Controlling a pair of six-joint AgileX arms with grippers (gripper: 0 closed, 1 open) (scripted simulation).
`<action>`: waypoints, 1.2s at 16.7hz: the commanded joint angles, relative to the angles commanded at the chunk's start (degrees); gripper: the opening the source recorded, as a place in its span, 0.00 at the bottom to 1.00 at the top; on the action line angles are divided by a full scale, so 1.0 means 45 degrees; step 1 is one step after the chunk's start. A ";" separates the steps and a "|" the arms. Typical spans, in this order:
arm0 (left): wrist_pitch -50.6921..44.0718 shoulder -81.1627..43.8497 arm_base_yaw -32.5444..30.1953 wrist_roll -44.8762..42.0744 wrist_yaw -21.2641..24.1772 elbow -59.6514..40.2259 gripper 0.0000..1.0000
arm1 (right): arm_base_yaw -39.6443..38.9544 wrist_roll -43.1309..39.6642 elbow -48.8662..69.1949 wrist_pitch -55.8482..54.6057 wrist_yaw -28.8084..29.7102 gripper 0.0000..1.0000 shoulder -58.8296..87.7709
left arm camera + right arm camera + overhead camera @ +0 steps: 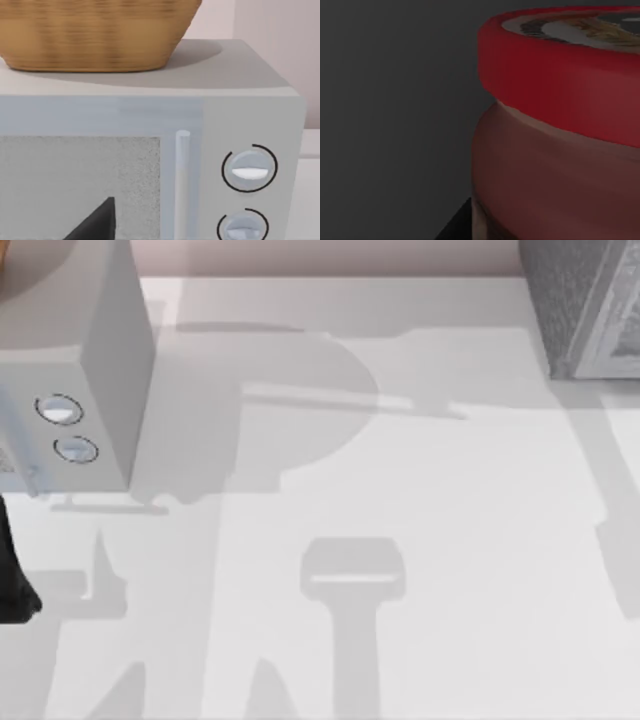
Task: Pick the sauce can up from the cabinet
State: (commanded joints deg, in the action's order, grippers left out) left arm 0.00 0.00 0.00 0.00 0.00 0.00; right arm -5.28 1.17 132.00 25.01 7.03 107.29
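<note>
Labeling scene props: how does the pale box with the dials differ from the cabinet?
The pale box is smooth light grey; the cabinet is dark grey and speckled. The pale box sits at the table's left, the cabinet at its far right corner. The pale box has two round dials on its front; the cabinet shows a lighter framed front. Both are boxy units standing on the table.

Microwave (pixel 75 360) at table's (pixel 420 540) left, basket (pixel 95 35) on it, cabinet (pixel 590 305) far right
</note>
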 joint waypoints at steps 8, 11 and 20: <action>0.0000 0.0000 0.0000 0.0000 0.0000 0.0000 1.00 | 0.0000 0.0000 0.0000 0.0000 0.0000 0.00 0.0000; 0.0000 0.0000 0.0000 0.0000 0.0000 0.0000 1.00 | -0.0062 0.0024 -0.0058 0.0102 0.0035 0.00 -0.0200; 0.0000 0.0000 0.0000 0.0000 0.0000 0.0000 1.00 | -0.1038 0.0030 -0.1674 0.3020 0.0933 0.00 -0.4656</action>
State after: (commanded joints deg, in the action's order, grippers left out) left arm 0.00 0.00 0.00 0.00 0.00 0.00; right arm -9.95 1.30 124.47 38.60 11.23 86.33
